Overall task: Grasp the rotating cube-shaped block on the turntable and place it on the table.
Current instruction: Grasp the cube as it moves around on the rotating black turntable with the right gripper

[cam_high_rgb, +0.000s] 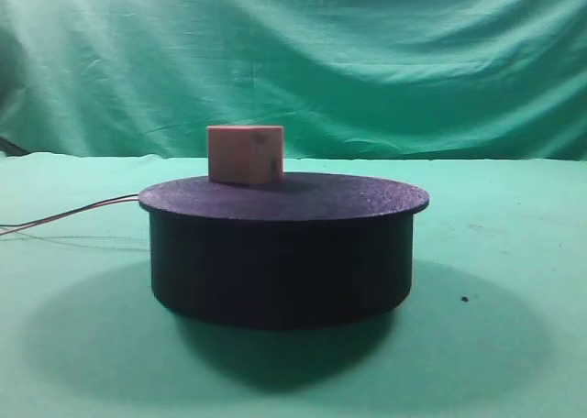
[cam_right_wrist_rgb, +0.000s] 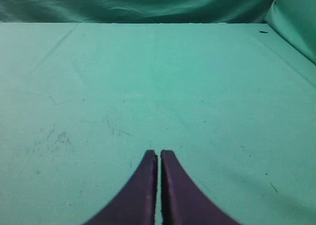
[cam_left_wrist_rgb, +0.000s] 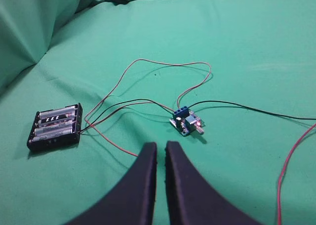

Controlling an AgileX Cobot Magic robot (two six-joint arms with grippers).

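The pinkish-tan cube-shaped block (cam_high_rgb: 245,154) stands on the flat top of the black round turntable (cam_high_rgb: 282,253), left of its middle and towards the back. The turntable rests on the green-clothed table (cam_high_rgb: 514,345). Neither gripper shows in the exterior high view. My left gripper (cam_left_wrist_rgb: 161,147) is shut and empty above the green cloth, with no block near it. My right gripper (cam_right_wrist_rgb: 159,154) is shut and empty above bare green cloth. The block and the turntable do not show in either wrist view.
Thin red wires (cam_high_rgb: 73,214) trail left from the turntable. In the left wrist view a black battery holder (cam_left_wrist_rgb: 55,126) and a small blue circuit board (cam_left_wrist_rgb: 186,121) lie on the cloth, joined by red and black wires (cam_left_wrist_rgb: 148,67). A wrinkled green backdrop (cam_high_rgb: 293,60) hangs behind.
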